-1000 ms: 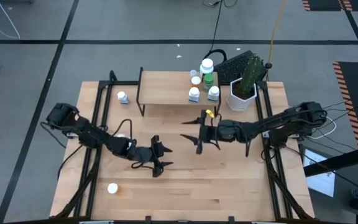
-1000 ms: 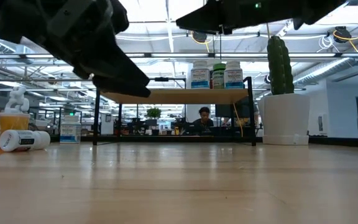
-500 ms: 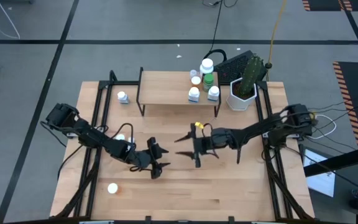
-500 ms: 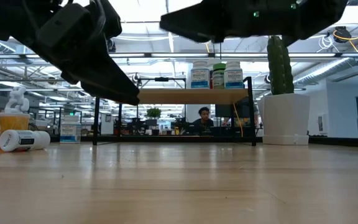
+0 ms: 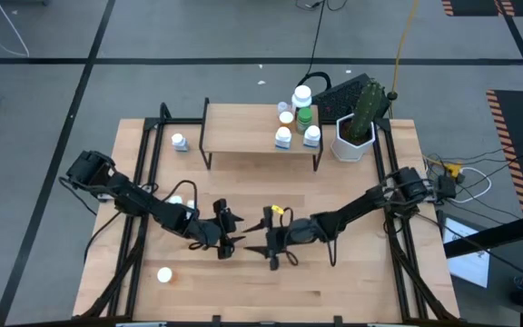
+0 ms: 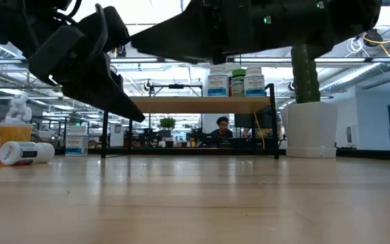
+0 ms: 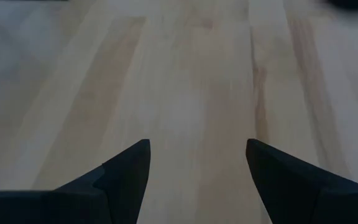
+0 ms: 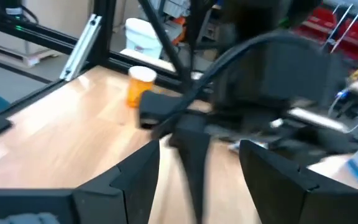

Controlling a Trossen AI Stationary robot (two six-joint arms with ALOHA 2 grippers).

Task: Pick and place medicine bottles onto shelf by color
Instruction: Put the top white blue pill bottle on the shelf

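Since a second earlier, right claw (image 5: 273,248) had swung from near the shelf (image 5: 243,136) toward 6 o'clock, meeting left claw (image 5: 226,241) mid-worktop (image 5: 352,282); both spread, empty; medicine bottles (image 5: 296,118) crowded the shelf's 3 o'clock end

Pale wood table (image 5: 352,272), black arms, white-capped bottles.
Beyond the black right gripper (image 5: 263,247), white and green bottles (image 5: 304,115) top the light-wood, black-legged shelf (image 5: 243,134); an orange bottle (image 8: 140,84) stands left of it.

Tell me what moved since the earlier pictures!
The right tool slid away from the shelf toward the table's middle, nearing the left tool, which barely shifted. Both are open and empty. The bottles on the shelf and the cactus planter stayed put.
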